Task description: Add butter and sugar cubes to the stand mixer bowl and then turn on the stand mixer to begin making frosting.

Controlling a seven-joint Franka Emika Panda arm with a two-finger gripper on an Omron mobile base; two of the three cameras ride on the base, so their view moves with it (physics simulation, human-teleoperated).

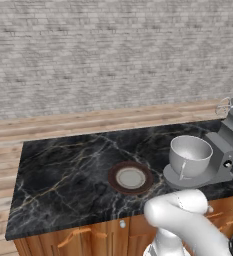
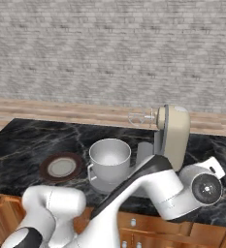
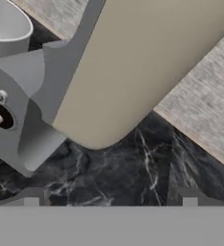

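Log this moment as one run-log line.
gripper: open, empty, right of mixer | bowl: on mixer base, looks empty | plate: on counter

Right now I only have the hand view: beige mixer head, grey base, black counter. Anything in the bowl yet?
Observer: No. In the right base view the bowl looks bare inside.
Operator: Bowl seated on the mixer?
Observer: Yes, it stands on the flat grey base of the mixer, handle towards the robot.
Operator: Head up or down?
Observer: Tilted back. The whisk sticks out roughly level, above the bowl and not inside it.
Operator: Anything else on the counter?
Observer: A round brown-rimmed plate lies on the counter, left of the bowl and apart from the mixer base.
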